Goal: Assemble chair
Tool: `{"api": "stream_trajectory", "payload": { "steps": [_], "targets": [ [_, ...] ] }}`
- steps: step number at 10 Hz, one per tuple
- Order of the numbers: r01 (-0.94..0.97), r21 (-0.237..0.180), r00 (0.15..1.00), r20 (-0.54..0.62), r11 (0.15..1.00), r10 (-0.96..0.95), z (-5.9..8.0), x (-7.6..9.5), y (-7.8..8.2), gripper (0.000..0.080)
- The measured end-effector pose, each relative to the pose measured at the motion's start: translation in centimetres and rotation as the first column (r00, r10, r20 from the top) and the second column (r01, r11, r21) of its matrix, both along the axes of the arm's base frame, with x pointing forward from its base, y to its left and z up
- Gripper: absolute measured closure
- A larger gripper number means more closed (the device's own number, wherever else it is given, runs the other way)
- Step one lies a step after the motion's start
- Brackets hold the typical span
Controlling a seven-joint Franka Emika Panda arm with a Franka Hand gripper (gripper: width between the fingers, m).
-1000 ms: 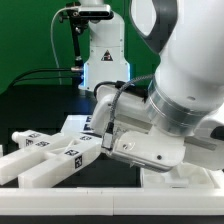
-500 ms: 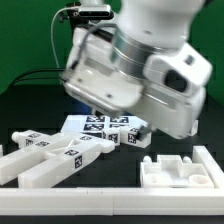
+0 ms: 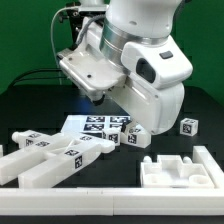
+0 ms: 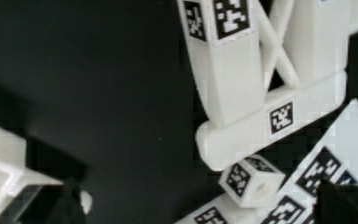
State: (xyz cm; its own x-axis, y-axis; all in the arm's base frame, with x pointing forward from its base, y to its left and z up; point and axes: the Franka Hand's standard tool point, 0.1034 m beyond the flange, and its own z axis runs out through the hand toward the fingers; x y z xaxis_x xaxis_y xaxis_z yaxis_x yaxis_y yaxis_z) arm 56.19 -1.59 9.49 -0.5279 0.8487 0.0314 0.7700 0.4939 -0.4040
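Gripper (image 3: 97,98) hangs above the flat white tagged plastic panel (image 3: 100,124), with matte white long chair bars (image 3: 60,158) lower, to one side. It's wide open; nothing visibly held.

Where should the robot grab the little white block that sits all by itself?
Grip the little block by two opposite flat sides, coming straight down from above. It sits alone on the dark table, at the exterior view's right, with bare space around it, so there is probably room to reach down on either side. Its squarish shape should suit a pinch.
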Motion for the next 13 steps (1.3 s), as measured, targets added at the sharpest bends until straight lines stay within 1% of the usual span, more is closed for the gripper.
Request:
{"api": "stream_trajectory", "payload": {
  "steps": [1, 2, 3, 4, 5, 7, 8, 9, 10, 11, 12, 13],
  "targets": [
    [0.100, -0.031, 0.995, 0.024, 0.995, -0.099, -0.1, -0.2, 0.1, 0.0151],
    [0.261, -0.067, 0.964, 0.068, 0.963, -0.256, -0.4, -1.1, 0.4, 0.0151],
    [0.398, -0.103, 0.916, 0.085, 0.911, -0.391, -1.0, -2.7, 1.0, 0.0151],
    [0.506, -0.128, 0.863, 0.085, 0.853, -0.499, -1.7, -3.8, 1.6, 0.0151],
    [0.592, -0.144, 0.806, 0.102, 0.793, -0.583, -1.8, -4.0, 2.0, 0.0151],
    [0.660, -0.167, 0.751, 0.133, 0.732, -0.647, -1.8, -4.0, 2.2, 0.0151],
    [0.714, -0.183, 0.700, 0.157, 0.676, -0.697, -1.8, -4.0, 2.3, 0.0151],
    [0.769, -0.194, 0.638, 0.182, 0.609, -0.748, -1.9, -4.2, 2.5, 0.0151],
    [0.862, -0.183, 0.506, 0.241, 0.473, -0.828, -2.5, -4.9, 3.1, 0.0151],
    [0.899, -0.177, 0.436, 0.276, 0.401, -0.856, -3.2, -6.2, 3.8, 0.0151],
    [0.918, -0.171, 0.395, 0.300, 0.358, -0.868, -3.5, -6.8, 4.5, 0.0151],
    [0.906, -0.188, 0.421, 0.288, 0.380, -0.860, -3.4, -6.9, 4.6, 0.0151]
  ]
}}
